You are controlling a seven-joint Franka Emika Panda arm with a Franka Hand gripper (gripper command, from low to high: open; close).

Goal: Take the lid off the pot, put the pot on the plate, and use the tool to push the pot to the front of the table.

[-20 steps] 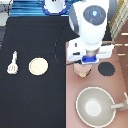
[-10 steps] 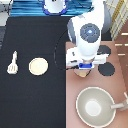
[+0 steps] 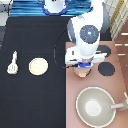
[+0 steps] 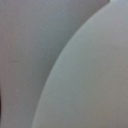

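Since a second ago my arm has swung a little toward the exterior view's left and settled lower over the stove counter (image 3: 117, 85); nothing else has shifted.

Left to right: tool (image 3: 12, 63) lies on the black table (image 3: 35, 100) at far left, untouched. Plate (image 3: 38, 66) sits just right of it, bare.

My gripper (image 3: 82, 69) hangs right over the pot (image 3: 81, 73), of which only a pale sliver shows. Clenched or released, I cannot tell. Wrist view: one pale curved surface, very close, probably the lid (image 4: 95, 80).

Judgement: lid step not yet done. Stay centred over the knob, lift straight so the pot doesn't drag.

Grey pan (image 3: 96, 106) sits nearer the bottom, right.
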